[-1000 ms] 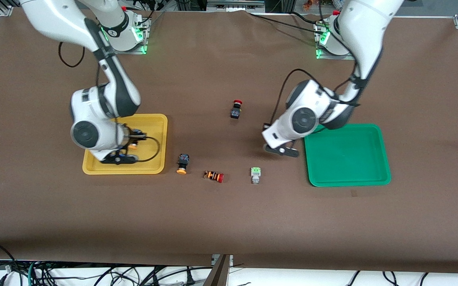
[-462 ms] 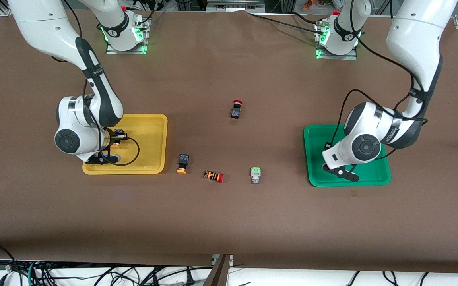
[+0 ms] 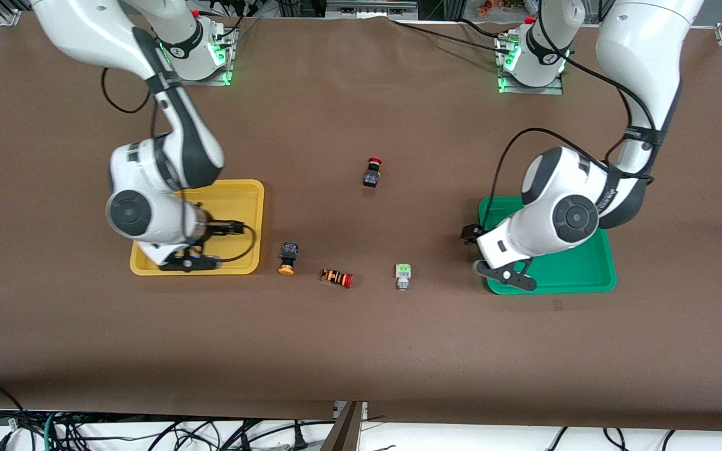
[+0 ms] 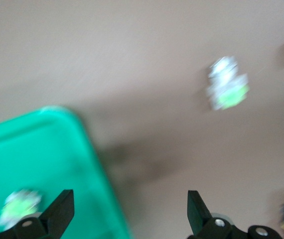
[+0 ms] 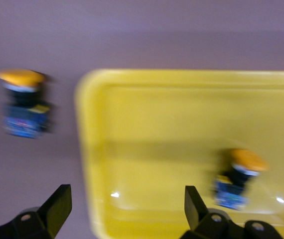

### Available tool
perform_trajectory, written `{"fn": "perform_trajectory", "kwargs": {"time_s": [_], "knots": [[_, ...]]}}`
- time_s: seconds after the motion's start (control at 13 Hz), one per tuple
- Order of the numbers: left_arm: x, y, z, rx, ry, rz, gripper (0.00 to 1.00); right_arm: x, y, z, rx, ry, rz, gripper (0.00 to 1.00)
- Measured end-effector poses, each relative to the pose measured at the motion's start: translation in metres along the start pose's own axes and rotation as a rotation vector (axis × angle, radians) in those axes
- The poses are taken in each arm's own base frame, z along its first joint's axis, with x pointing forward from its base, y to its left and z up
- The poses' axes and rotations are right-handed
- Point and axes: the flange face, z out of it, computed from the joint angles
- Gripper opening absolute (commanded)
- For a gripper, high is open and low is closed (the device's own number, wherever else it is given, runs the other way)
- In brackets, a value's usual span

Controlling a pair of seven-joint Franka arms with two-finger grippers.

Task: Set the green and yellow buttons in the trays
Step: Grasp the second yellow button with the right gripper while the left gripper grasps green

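L gripper (image 4: 127, 211) spread, empty, over the green tray's (image 3: 577, 275) rim; one green button (image 4: 20, 208) lies in that tray, another (image 3: 403, 275) on the table (image 3: 361, 351) nearby. R gripper (image 5: 122, 211) spread, empty, over the yellow tray (image 3: 242, 194); one yellow button (image 5: 239, 177) inside it, a second (image 3: 287, 258) on the table just beside the tray.

Yellow tray (image 3: 243, 189) holds one black-bodied, orange-capped button (image 5: 239, 178); a second such button (image 3: 287, 257) lies on the table beside that tray, cap toward the front camera. Green tray (image 3: 586, 270) holds one pale green button (image 4: 18, 208); another (image 3: 403, 275) lies on the table, apart from it.
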Motion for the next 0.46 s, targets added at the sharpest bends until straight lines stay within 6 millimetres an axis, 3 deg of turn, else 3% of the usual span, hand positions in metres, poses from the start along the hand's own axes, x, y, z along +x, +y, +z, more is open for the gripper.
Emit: {"fn": "perform_trajectory", "kwargs": {"time_s": [0.08, 0.23, 0.46], "knots": [[0.01, 0.023, 0.005, -0.015, 0.059, -0.023, 1.0, 0.0, -0.032, 0.007, 0.023, 0.037, 0.03, 1.0], [0.024, 0.057, 0.038, -0.035, 0.159, -0.038, 1.0, 0.001, -0.074, 0.028, 0.064, 0.095, 0.057, 1.0], [0.034, 0.068, 0.11, -0.013, 0.265, 0.006, 1.0, 0.006, -0.098, 0.059, 0.057, 0.17, 0.012, 1.0]]}}
